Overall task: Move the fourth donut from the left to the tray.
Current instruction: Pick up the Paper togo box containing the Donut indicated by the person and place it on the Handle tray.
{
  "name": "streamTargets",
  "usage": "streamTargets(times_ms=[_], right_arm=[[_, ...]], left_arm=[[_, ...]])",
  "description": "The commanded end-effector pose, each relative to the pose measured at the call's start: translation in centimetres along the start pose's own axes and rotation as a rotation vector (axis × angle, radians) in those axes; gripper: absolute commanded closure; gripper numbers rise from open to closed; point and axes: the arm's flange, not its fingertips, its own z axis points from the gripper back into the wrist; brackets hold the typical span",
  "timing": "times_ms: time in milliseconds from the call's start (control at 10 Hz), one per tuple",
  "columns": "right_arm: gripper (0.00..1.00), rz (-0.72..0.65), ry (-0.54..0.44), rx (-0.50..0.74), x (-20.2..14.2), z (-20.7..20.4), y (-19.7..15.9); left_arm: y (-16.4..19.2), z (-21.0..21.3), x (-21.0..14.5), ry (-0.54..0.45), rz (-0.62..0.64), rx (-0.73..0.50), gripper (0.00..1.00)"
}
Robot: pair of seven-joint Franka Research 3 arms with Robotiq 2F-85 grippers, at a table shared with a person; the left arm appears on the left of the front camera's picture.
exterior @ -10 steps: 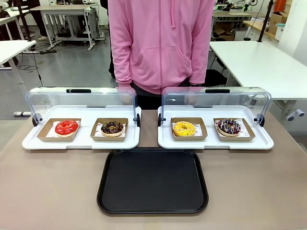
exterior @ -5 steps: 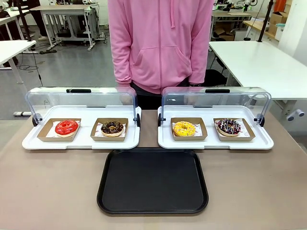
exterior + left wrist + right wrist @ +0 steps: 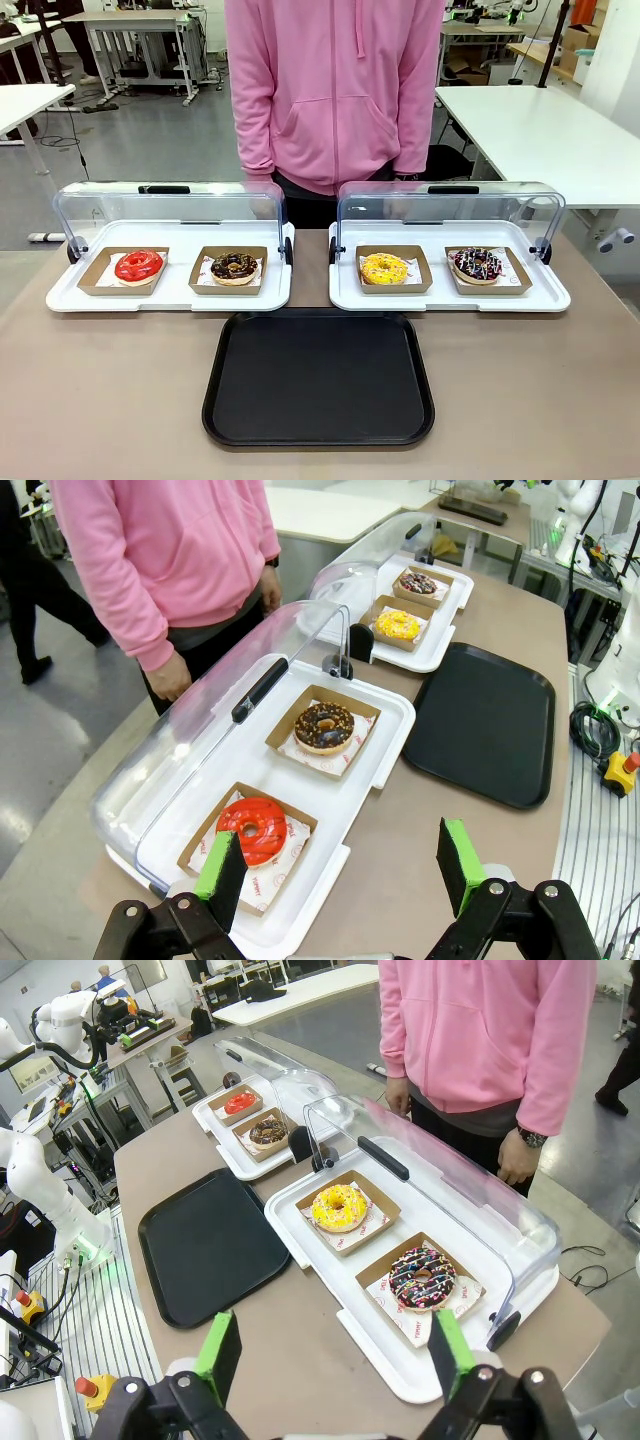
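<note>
1. Pincers are both spread wide, green pads apart and gripping nothing: left pincer [image 3: 340, 865] and right pincer [image 3: 335, 1350] each hang above the bench [image 3: 100, 400].
2. Fourth donut [image 3: 478, 265], with chocolate icing and pink and white sprinkles, sits in its brown cardboard holder [image 3: 518, 283], well apart from both pincers.
3. I see that holder on the right half of the right white tray [image 3: 450, 301], with the clear lid [image 3: 450, 210] swung open behind it.
4. Yellow donut [image 3: 385, 268] sits in its own holder just left of it on the same tray.
5. Black tray [image 3: 318, 380] lies flat on the bench on my side, near the front edges of both white trays.
6. Left white tray [image 3: 170, 297] carries the crumb-topped chocolate donut [image 3: 235, 266] and the red donut [image 3: 138, 265].
7. Person in a pink hoodie [image 3: 335, 90] stands at the far side.
</note>
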Motion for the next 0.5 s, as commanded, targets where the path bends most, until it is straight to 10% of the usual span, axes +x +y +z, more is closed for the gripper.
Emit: streamTargets(times_ms=[0,400], right_arm=[[0.00,0.024,-0.028,0.002,0.34,-0.06,-0.28],[0.00,0.024,-0.028,0.002,0.34,-0.06,-0.28]], left_arm=[[0.09,-0.01,0.20,-0.019,-0.004,-0.003,0.00],[0.09,-0.01,0.20,-0.019,-0.004,-0.003,0.00]])
